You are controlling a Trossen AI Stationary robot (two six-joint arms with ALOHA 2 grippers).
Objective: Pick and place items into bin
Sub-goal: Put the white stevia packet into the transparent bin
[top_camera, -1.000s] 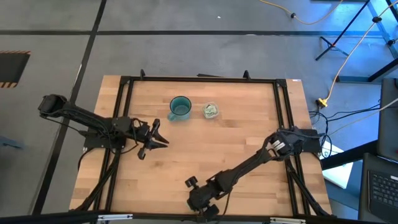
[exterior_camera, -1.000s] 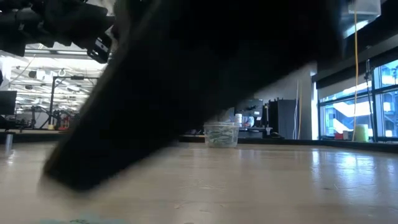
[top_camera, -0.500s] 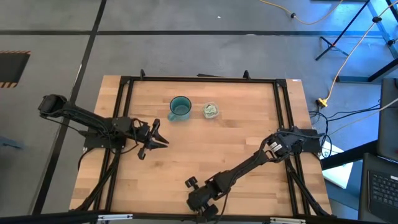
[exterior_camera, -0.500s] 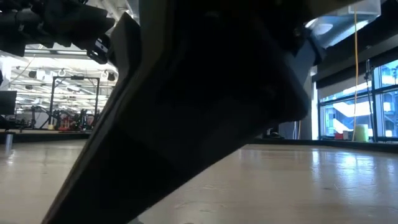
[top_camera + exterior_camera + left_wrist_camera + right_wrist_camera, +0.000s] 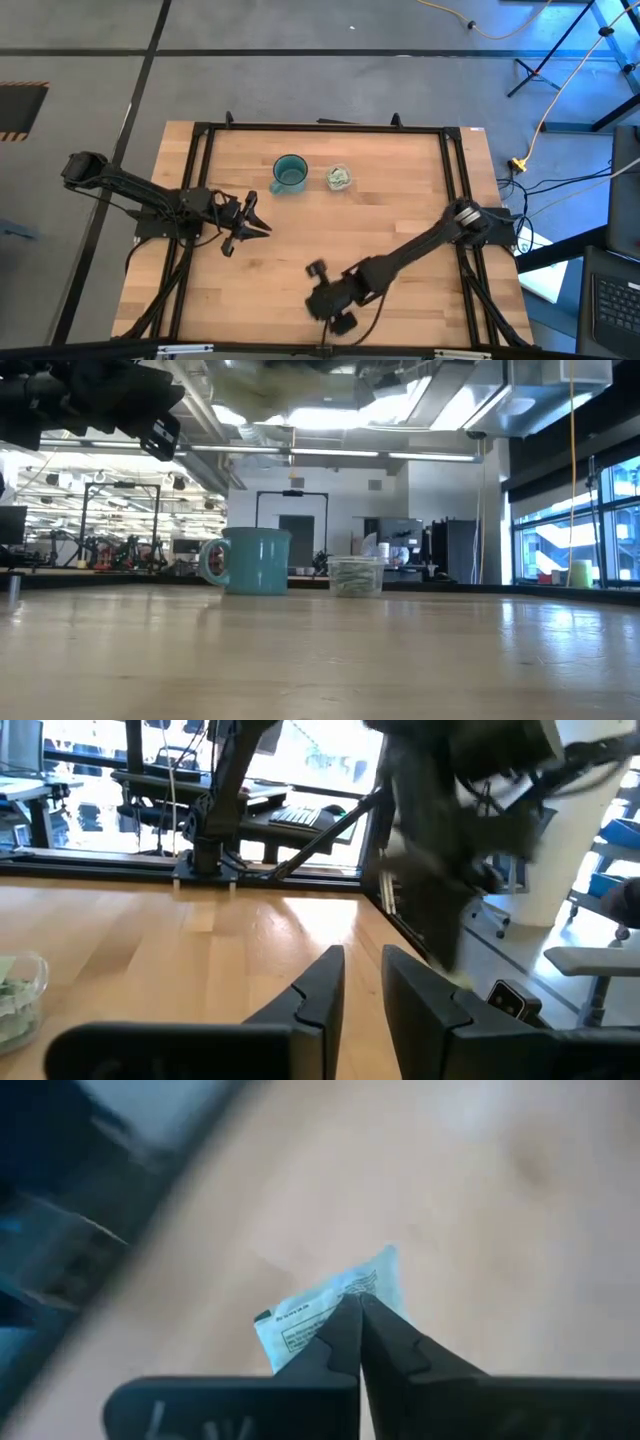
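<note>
My right gripper [image 5: 356,1302] is shut on one pale green packet [image 5: 310,1325]; in the high view it hovers near the table's near edge [image 5: 322,300]. The clear cup [image 5: 339,178] stands on its base toward the far edge with several packets inside, also in the low view [image 5: 355,575]. The teal mug [image 5: 290,173] stands just to its left. My left gripper [image 5: 252,225] waits over the table's left part, its fingers a narrow gap apart [image 5: 362,990]. No loose packets show on the table. My right gripper pinches the pale green packet between its two fingers, at the middle of one long edge [image 5: 370,1285]. The rest of the packet sticks out past the fingers, tilted. It looks lifted off the wood, which is blurred behind it.
The black frame rails [image 5: 200,180] run along the table's left and right sides. Bare wood [image 5: 380,230] lies between my right gripper and the cup. The mug's handle [image 5: 210,560] points toward the table's left.
My right gripper has risen from the table's near edge and moved a little toward the far edge, and it has closed. It has cleared the low view, which it filled before. The packet that lay near the near edge has gone up with it.
</note>
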